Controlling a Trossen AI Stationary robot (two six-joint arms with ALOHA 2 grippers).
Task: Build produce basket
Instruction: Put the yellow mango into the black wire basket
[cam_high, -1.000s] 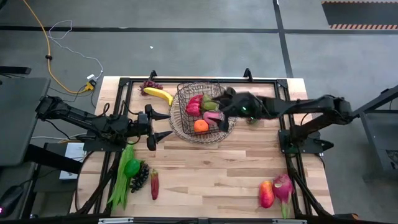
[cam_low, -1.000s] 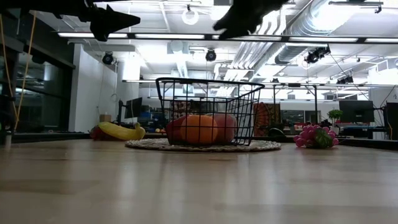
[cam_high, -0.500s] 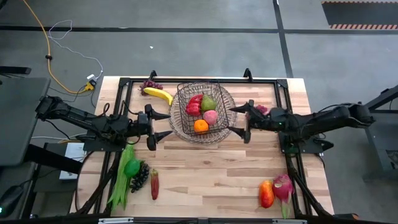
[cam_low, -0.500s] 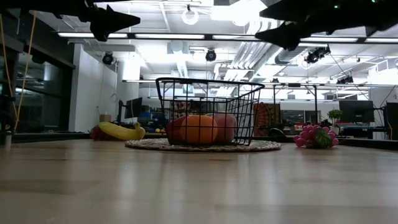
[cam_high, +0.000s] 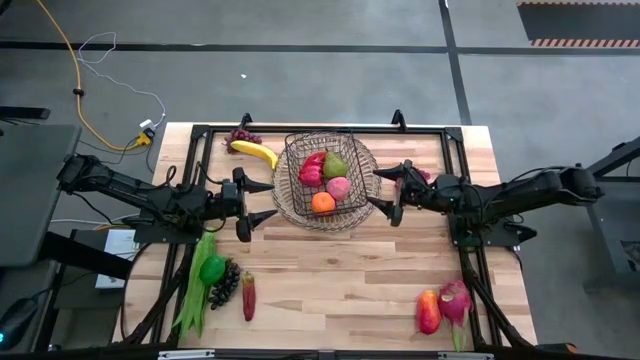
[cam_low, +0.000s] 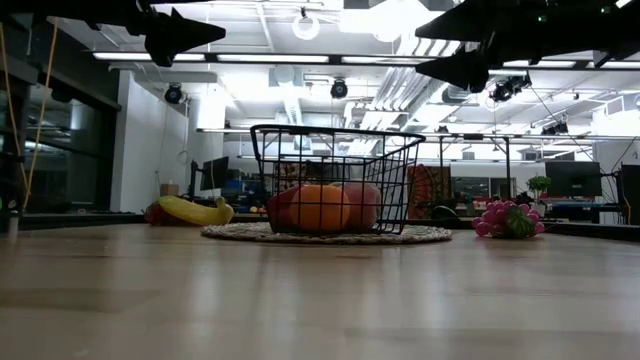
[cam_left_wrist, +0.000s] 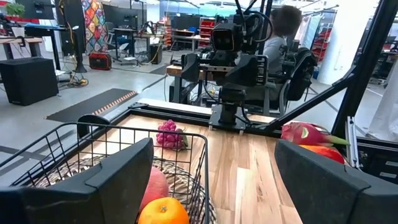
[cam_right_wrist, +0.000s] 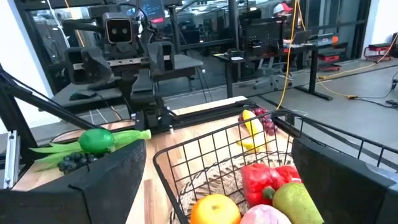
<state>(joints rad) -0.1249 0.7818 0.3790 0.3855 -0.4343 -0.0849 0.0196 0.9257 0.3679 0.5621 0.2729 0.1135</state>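
The dark wire basket (cam_high: 322, 175) stands on a round woven tray (cam_high: 290, 210) at the table's far middle. In it lie an orange (cam_high: 322, 202), a green pear (cam_high: 336, 165), a red piece (cam_high: 312, 167) and a pink fruit (cam_high: 338, 187). My left gripper (cam_high: 268, 200) hovers open and empty just left of the basket, above the table. My right gripper (cam_high: 380, 190) hovers open and empty just right of it. In the low view both grippers, left (cam_low: 190, 35) and right (cam_low: 455, 65), are higher than the basket's rim (cam_low: 330, 128).
A banana (cam_high: 255, 152) and purple grapes (cam_high: 240, 137) lie far left. Green beans (cam_high: 195, 290), a green pepper (cam_high: 212, 268), dark grapes (cam_high: 225, 282) and a red piece (cam_high: 248, 295) lie near left. A dragon fruit (cam_high: 455, 300) and a red-orange fruit (cam_high: 428, 311) lie near right. Pink grapes (cam_left_wrist: 168, 134) lie right of the basket.
My right gripper has drawn back from over the basket toward the table's right edge and now hovers beside it. The green pear that was under it now lies in the basket among the other fruit.
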